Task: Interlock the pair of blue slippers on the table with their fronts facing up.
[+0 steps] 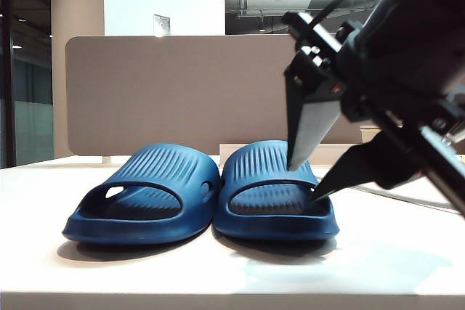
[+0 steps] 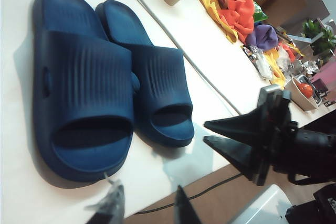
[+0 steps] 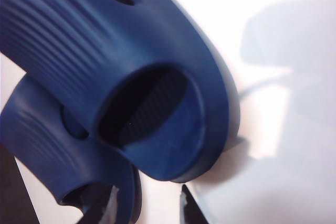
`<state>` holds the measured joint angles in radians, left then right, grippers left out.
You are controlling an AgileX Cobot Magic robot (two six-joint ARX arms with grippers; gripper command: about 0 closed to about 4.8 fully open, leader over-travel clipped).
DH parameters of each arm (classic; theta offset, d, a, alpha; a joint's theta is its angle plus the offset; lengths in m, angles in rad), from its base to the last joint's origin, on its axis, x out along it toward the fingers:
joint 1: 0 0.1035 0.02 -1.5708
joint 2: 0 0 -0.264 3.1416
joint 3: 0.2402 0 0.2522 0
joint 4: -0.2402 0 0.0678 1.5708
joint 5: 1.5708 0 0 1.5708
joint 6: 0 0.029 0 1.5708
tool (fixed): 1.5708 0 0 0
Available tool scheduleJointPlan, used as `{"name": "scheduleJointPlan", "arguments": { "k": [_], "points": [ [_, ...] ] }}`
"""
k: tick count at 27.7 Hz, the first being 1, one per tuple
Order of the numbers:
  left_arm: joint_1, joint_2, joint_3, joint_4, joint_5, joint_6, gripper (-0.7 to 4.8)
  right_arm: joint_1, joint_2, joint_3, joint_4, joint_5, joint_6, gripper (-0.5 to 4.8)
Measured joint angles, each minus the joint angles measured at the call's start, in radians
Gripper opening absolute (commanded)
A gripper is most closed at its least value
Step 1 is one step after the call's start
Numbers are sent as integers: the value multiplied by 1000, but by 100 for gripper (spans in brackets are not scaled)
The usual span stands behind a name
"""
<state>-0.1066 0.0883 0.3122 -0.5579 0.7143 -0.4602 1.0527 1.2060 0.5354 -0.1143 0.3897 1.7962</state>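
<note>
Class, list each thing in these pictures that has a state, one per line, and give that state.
Left slipper: flat on its sole, untouched.
Right slipper: flat on its sole, beside its mate, not interlocked.
Right gripper: jaws open, at the right slipper's strap.
Left gripper: jaws open, holding nothing.

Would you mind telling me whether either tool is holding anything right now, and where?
Nothing is held. The right tool is open at the right slipper's front; the left tool is open, clear of both.

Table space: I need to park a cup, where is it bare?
Bare table lies in front of the pair of blue slippers, and beside the left one. Crowded: the open right claw hangs over the right slipper; the open left claw hovers before them.
</note>
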Motion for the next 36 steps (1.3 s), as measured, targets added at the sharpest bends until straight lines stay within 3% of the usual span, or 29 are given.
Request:
{"name": "scheduleJointPlan", "arguments": {
  "k": [7,14,27,36],
  "points": [
    [-2,0,-8,14,11,12,122,0,88,0,84,-39,48,154],
    [-75,0,-58,91,42,13,122,10,106,0,88,-51,71,154],
    [-175,0,-146,156,-226,19,122,9,130,0,87,-26,111,154],
    [-175,0,-198,206,-247,26,122,9,160,0,89,3,160,154]
  ]
}}
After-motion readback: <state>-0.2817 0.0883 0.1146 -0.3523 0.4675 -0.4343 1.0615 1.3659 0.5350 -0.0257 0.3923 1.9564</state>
